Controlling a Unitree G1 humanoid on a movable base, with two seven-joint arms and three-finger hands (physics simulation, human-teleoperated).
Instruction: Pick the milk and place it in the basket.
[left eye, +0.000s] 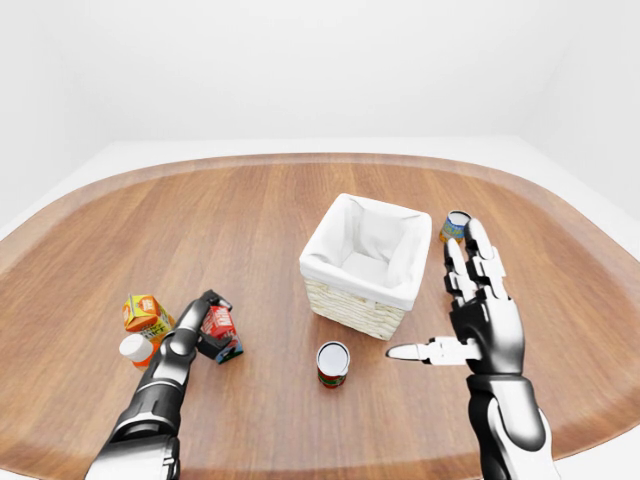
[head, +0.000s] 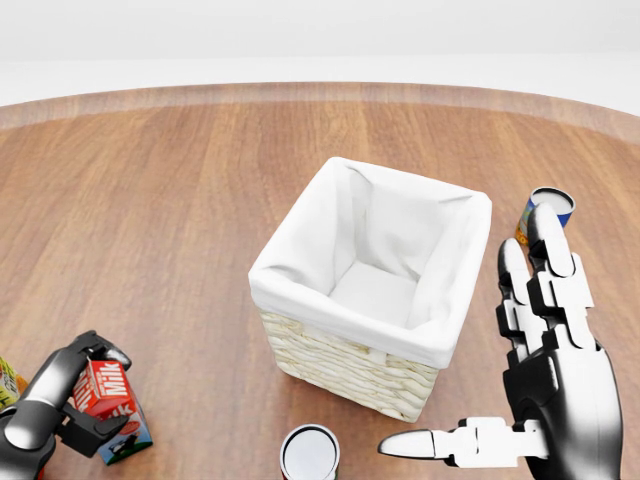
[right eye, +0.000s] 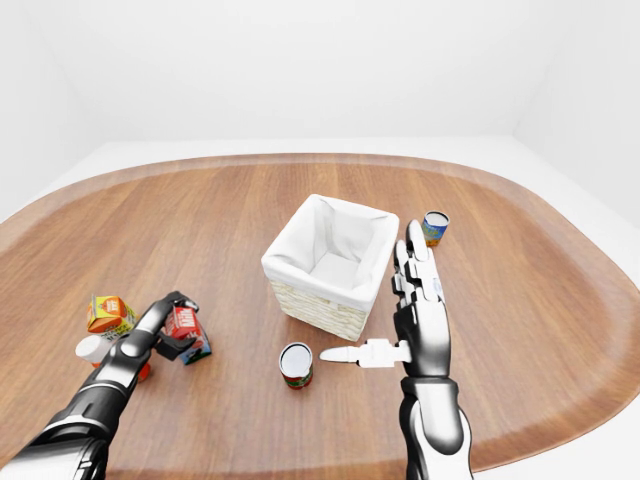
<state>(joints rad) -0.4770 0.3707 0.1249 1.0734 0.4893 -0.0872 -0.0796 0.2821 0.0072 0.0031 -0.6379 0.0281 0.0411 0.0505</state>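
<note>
Left hand (head: 85, 395) wrapped around milk (head: 103, 390) on table (head: 180, 200), basket (head: 375, 290) off to its right, right hand (head: 545, 380) spread wide

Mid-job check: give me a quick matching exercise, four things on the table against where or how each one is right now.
Things:
1. milk carton
2. basket
3. left hand
4. right hand

States:
A. open, fingers spread, to the right of the basket in the head view
B. empty, white cloth lining
C. fingers closed round the carton
D. bottom left of the head view, on the table

Pairs: 1-D, 2-B, 3-C, 4-A
</note>
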